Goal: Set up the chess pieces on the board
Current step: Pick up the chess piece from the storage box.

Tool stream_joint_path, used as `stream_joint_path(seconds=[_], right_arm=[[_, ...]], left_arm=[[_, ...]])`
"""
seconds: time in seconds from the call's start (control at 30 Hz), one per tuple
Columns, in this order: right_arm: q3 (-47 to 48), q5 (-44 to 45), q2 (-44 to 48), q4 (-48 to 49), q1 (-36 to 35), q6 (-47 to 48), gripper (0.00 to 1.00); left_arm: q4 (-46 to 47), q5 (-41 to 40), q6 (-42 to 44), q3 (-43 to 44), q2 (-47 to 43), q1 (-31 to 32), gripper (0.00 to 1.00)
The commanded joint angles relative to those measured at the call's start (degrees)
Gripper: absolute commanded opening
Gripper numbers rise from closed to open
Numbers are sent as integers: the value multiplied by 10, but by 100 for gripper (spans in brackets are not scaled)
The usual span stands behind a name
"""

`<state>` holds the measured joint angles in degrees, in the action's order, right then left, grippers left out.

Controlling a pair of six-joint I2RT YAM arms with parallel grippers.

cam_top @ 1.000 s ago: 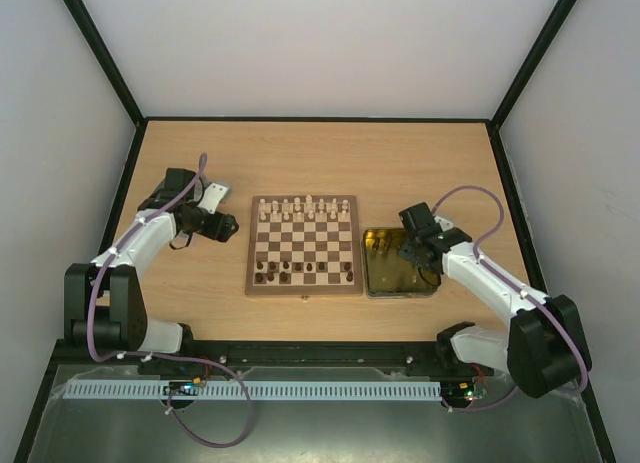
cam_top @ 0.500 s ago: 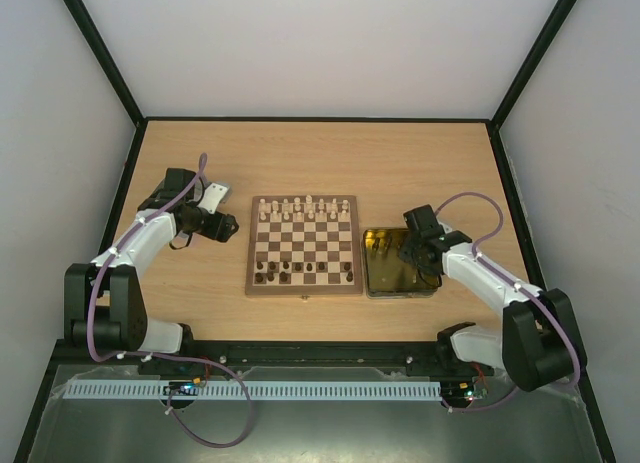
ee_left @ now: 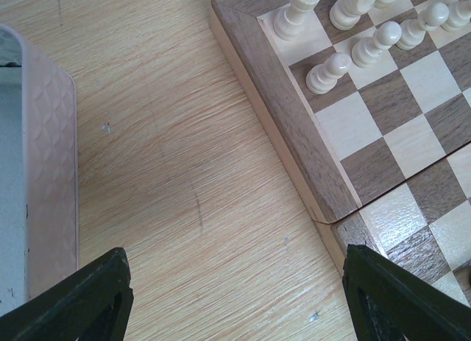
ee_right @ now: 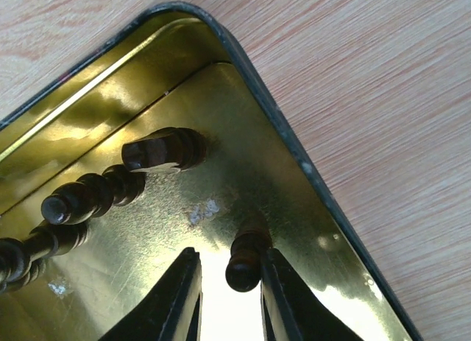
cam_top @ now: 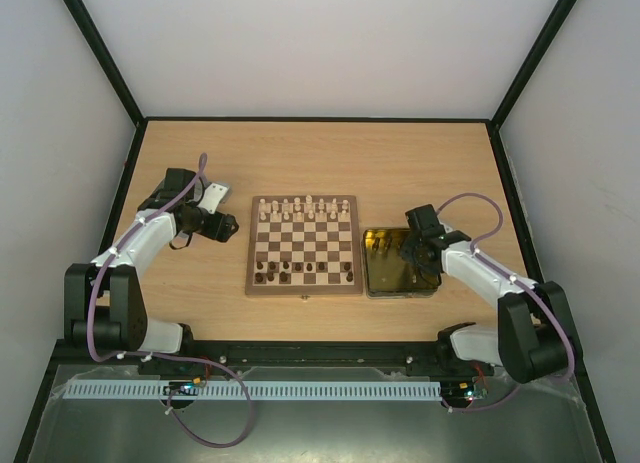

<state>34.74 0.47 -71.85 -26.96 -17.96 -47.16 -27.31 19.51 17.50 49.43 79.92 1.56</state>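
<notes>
**Progress.** The board (cam_top: 305, 245) lies at the centre of the surface (cam_top: 320, 158). The pale pieces (cam_top: 305, 209) fill the two rows at its 12 o'clock edge. The dark pieces (cam_top: 300, 273) occupy the 6 o'clock rows only in part, and several squares there are bare. The dark side is judged roughly half done.

**Supply.** The tin (cam_top: 392, 281) sits just beside the board at 3 o'clock. Loose dark pieces (ee_right: 92, 194) lie in it, among them a knight (ee_right: 158, 151).

**Grippers.**
- The right gripper (ee_right: 227, 261) is down inside the tin. Its jaws stand narrowly apart astride one small dark piece (ee_right: 246, 256). A bright gap shows on one side, so a firm clamp is not confirmed.
- The left gripper (ee_left: 235, 267) has its jaws wide apart and empty. It hangs over bare surface at the board's 9 o'clock, beside the tin lid (ee_left: 37, 171).

**Obstruction.** The tin wall stands close to that piece at 3 o'clock. The knight lies apart at 11 o'clock.
</notes>
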Motion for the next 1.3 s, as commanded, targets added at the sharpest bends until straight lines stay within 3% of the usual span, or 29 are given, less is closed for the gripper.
stream_joint_path(seconds=[0.0,0.47,0.63,1.07,1.17,1.27], right_arm=[[-7,7,-11,13,4,12,21],[0,22,-24,1,5,22,19],[0,18,-24,2,5,23,2],[19,-52,63,-40,2,36,2],[20,-64,77,-47,-18,28,2],[57,-21,94,-74,-83,14,2]], left_arm=[[1,5,3,-6,2,-4,79],[-3,7,2,-3,1,-3,79],[-3,7,2,-4,-1,-3,79],[-1,8,3,-3,2,-3,79],[-2,7,2,-1,4,-2,79],[-1,6,2,-2,0,-2,79]])
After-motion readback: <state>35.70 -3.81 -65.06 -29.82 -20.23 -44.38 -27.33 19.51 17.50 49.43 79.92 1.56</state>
